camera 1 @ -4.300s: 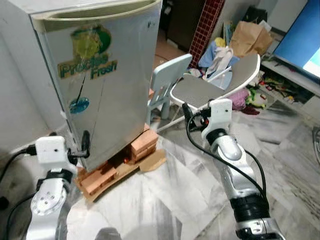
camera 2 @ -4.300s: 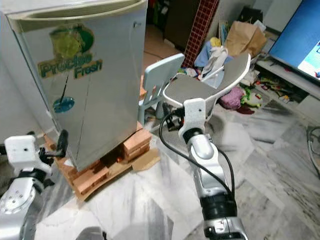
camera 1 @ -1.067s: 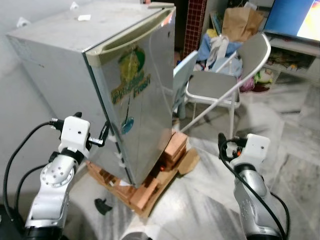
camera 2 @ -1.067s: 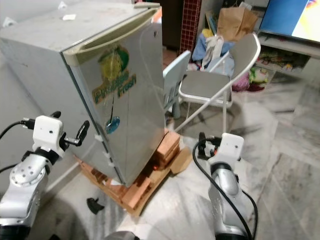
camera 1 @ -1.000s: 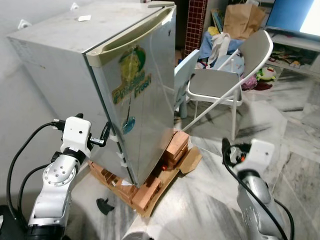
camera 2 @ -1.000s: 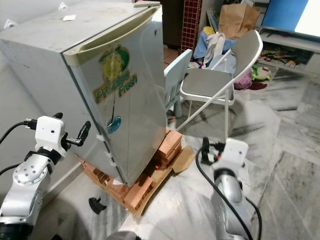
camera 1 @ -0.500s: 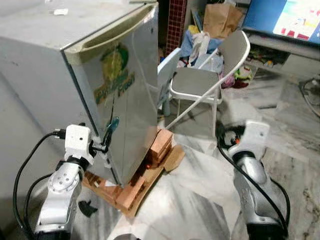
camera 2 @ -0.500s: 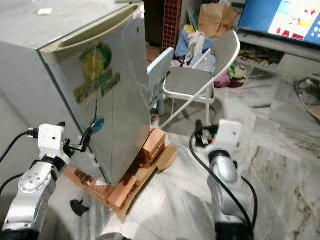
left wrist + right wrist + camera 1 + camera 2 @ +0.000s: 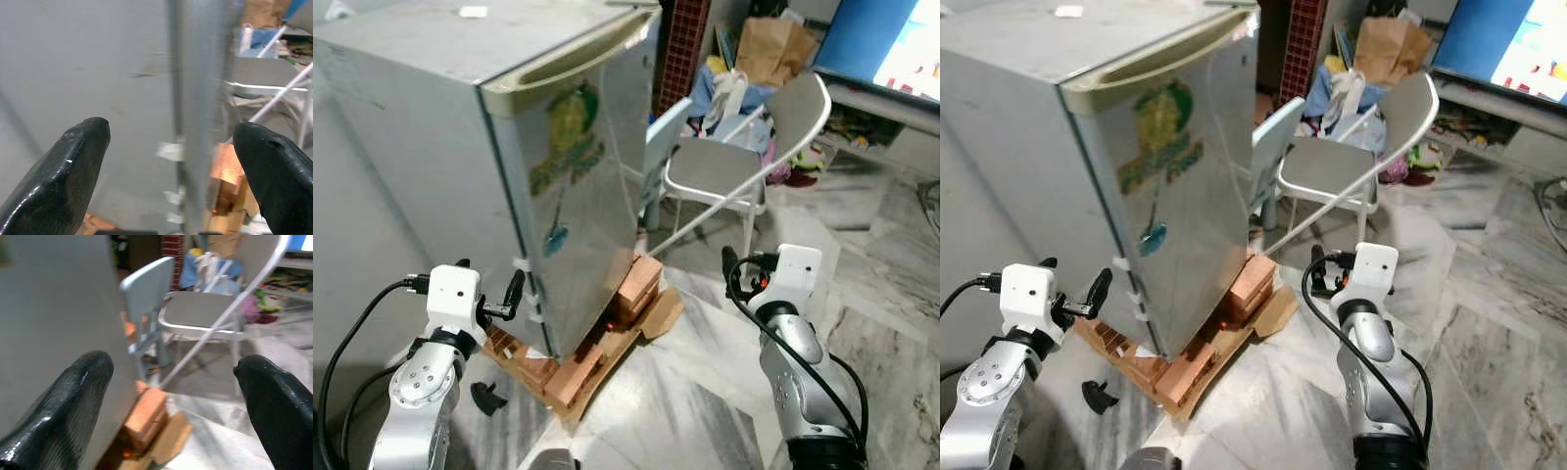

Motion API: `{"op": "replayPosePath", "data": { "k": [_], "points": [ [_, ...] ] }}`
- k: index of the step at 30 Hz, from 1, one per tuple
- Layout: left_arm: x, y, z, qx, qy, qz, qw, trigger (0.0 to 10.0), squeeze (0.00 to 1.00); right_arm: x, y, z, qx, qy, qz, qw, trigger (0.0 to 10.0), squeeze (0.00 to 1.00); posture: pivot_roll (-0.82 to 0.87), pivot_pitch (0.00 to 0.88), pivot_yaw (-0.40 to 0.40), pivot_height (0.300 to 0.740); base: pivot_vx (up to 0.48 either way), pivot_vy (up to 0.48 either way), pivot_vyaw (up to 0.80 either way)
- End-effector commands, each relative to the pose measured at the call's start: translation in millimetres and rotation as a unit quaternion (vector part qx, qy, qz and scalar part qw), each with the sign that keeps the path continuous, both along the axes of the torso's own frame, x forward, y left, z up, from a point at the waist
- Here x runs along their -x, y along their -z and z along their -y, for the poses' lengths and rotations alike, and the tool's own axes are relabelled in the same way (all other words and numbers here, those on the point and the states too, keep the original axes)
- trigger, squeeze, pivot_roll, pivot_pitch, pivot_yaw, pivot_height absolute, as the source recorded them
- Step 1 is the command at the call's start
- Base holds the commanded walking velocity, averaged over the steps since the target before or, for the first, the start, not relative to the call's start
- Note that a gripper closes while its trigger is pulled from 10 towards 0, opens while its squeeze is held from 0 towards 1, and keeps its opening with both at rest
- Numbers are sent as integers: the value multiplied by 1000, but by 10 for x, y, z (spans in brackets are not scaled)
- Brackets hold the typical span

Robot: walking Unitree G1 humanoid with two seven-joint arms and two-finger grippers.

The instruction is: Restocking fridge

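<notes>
Left end effector raised near lower front corner of fridge, fingers spread apart, holding nothing. Fridge door closed, directly ahead of it, resting on bricks. Right end effector fingers apart too, empty; folding chair ahead of it.

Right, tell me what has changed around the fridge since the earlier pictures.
The camera swung about, so the whole scene shifted. The left gripper, low by the bricks at first, now sits open at the lower edge of the fridge door. The right gripper stays open, holding nothing. The door is shut throughout; the fridge and folding chair kept their places.
</notes>
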State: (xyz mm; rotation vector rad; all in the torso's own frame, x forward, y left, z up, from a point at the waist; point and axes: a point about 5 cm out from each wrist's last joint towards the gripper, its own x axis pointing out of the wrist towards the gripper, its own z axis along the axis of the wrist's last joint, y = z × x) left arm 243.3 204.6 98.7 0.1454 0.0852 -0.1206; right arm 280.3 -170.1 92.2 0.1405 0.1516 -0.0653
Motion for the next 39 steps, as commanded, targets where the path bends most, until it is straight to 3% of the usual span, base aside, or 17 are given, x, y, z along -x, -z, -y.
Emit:
{"op": "replayPosePath", "data": {
  "k": [1, 11, 18, 25, 30, 35, 39],
  "points": [
    [-20, -88, -45, -6, -3, 18, 1000, 10000, 0, -42, -35, -45, 6, -16, 3, 1000, 10000, 0, 163, 8, -61, 740, 0, 480, 0],
    [-30, -81, -62, -50, 18, 27, 998, 10000, 0, -42, -50, -20, 13, -18, 3, 1000, 10000, 0, 156, 15, -68, 740, 0, 384, 0],
    [-56, -130, -77, -43, 24, 31, 998, 10000, 0, -33, -36, -61, 14, -25, -1, 1000, 10000, 0, 163, 21, -75, 740, 0, 0, -747],
    [-65, -134, 8, -34, 29, 37, 998, 10000, 0, -26, -28, -76, 15, -28, -5, 999, 10000, 0, 166, 29, -78, 740, 0, 0, -800],
    [-80, -117, -30, -7, -26, 32, 999, 10000, 0, -15, -31, -64, 20, -28, -4, 999, 10000, 0, 157, 31, -76, 740, 0, 0, -800],
    [-108, -139, -47, -12, -16, 44, 999, 10000, 0, -11, -38, -48, 21, -25, -4, 999, 10000, 0, 151, 35, -76, 740, 0, 0, -800],
    [-147, -147, -103, 4, -39, 43, 998, 10000, 0, -10, -43, -51, 22, -26, -4, 999, 10000, 0, 144, 42, -74, 740, 0, 0, -800]
  ]
}}
